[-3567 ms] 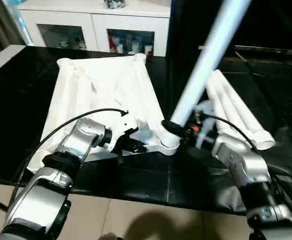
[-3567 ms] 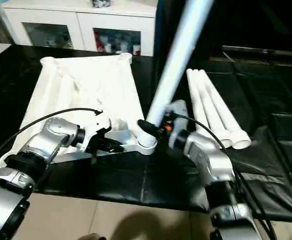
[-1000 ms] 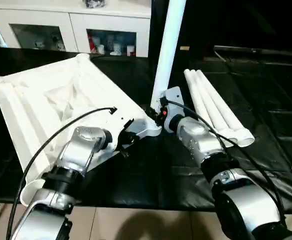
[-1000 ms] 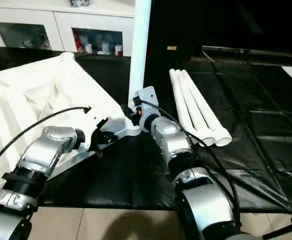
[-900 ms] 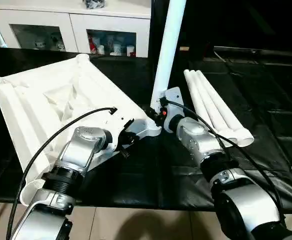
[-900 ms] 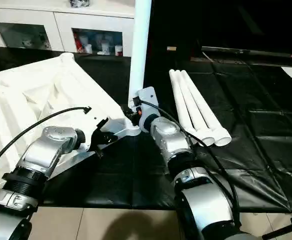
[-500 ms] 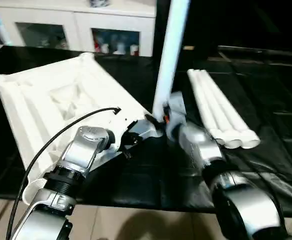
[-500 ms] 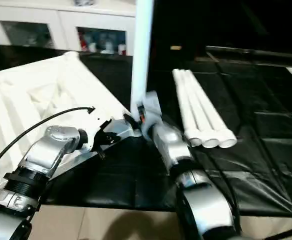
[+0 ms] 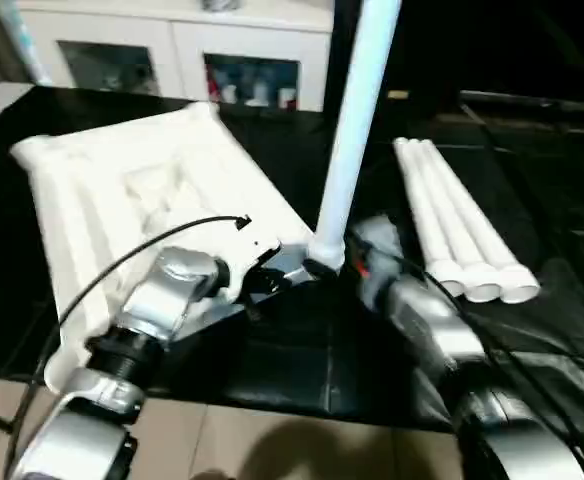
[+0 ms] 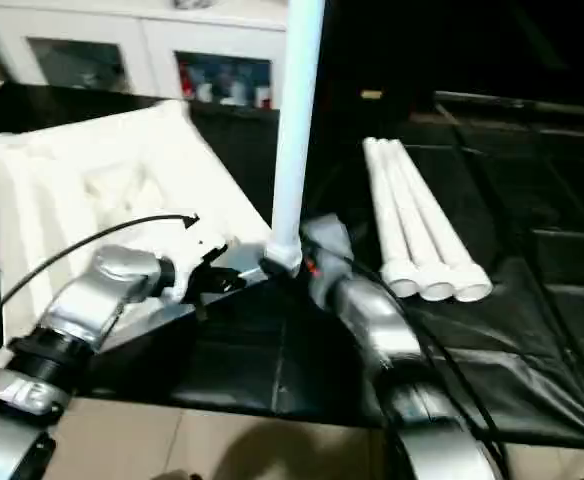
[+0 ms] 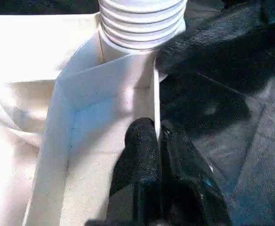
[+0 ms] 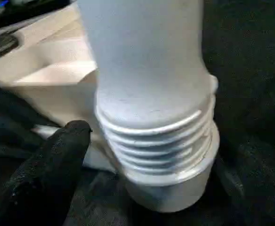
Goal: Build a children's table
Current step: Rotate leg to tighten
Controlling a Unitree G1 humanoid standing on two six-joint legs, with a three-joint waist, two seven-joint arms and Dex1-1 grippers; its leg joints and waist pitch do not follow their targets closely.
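The white table top (image 9: 122,190) lies ribbed side up on the black surface. One white leg (image 9: 357,110) stands upright with its threaded base (image 12: 151,136) in the near right corner socket (image 9: 324,255). My left gripper (image 11: 158,141) is shut on the top's rim wall just beside that socket. My right gripper (image 9: 357,262) is open right of the leg's base. One black finger (image 12: 57,165) stands a little off the thread, and the other finger is hidden. Three more legs (image 9: 452,225) lie side by side on the right.
A white glass-door cabinet (image 9: 172,60) stands behind the table. Black sheeting (image 9: 542,330) covers the work surface, wrinkled at the right. The surface's front edge runs below my forearms, with tiled floor (image 9: 272,450) beyond it.
My right gripper has opened and let go of the upright leg, drawing slightly back from it. The leg stays standing in the socket. The left gripper keeps its hold; the head camera has shifted.
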